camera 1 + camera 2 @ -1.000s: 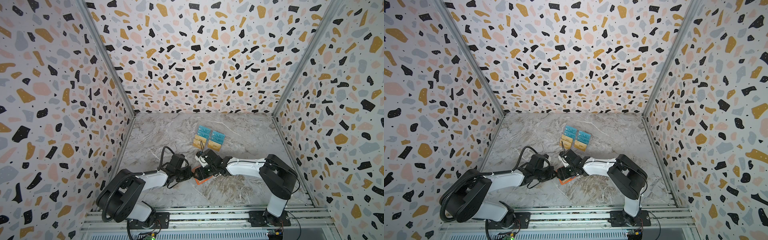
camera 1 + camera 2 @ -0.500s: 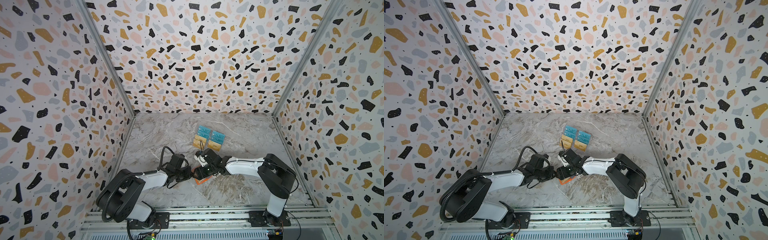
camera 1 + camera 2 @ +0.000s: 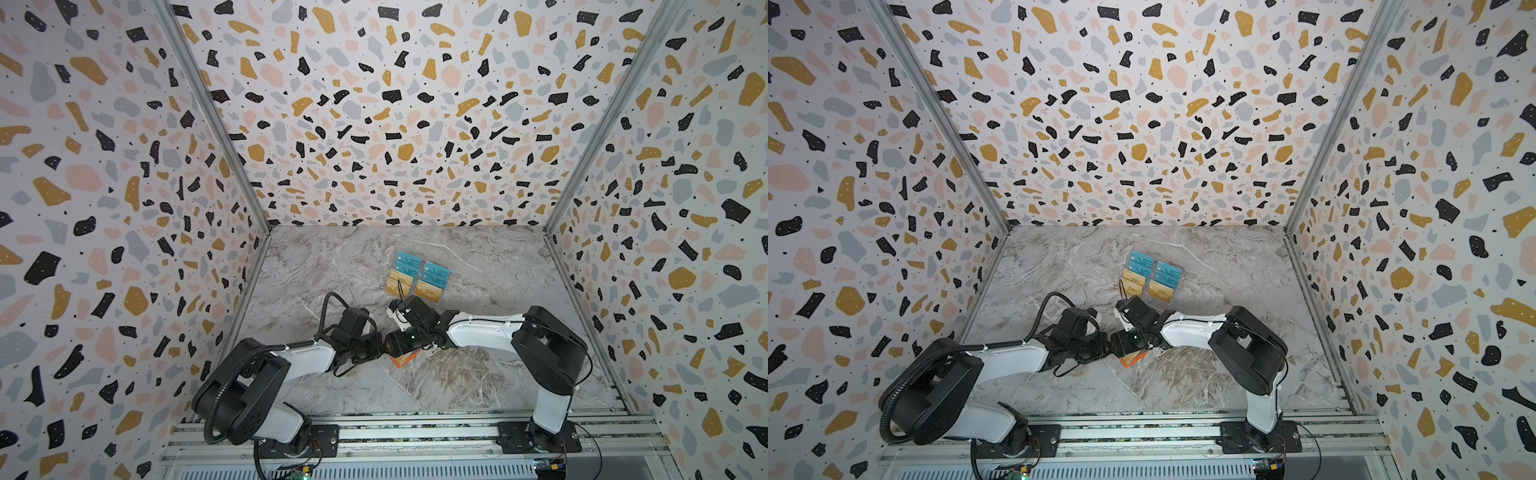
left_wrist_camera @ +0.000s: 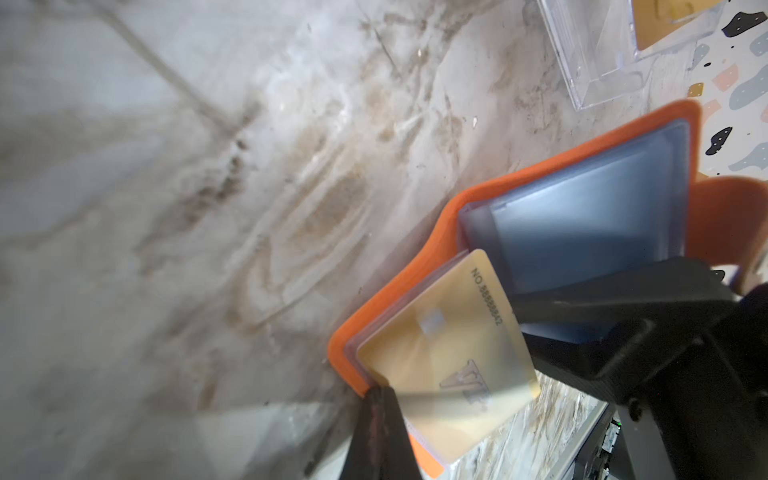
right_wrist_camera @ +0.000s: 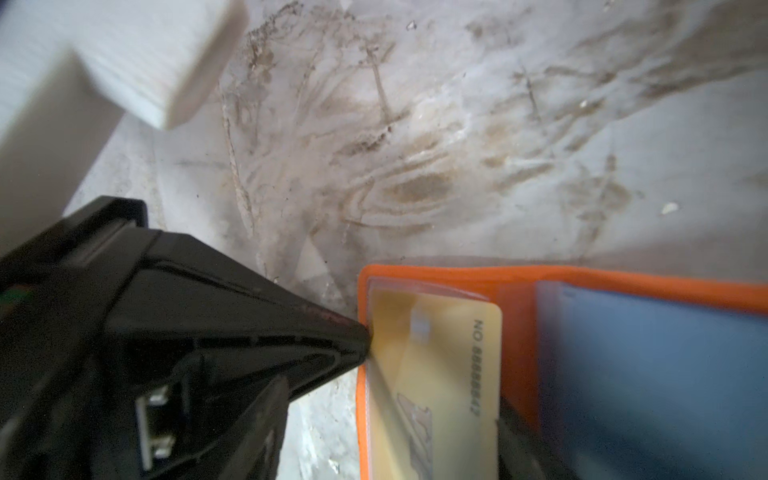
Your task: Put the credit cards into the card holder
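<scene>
Left fingers (image 5: 324, 345) are clenched, tips touching the edge of the open card holder (image 5: 517, 353) on the table (image 5: 457, 124). Right fingers (image 4: 602, 316) are spread wide, holding nothing, one resting on the holder's clear sleeves (image 4: 582, 216), just beside a partly sleeved credit card (image 5: 440, 365).

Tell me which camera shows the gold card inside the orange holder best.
The left wrist view: the gold card lies almost whole in the card holder, with legible lettering. The right wrist view shows the card cut off by the frame edge. In both top views it is nearly hidden; only the card holder's orange corner shows.
</scene>
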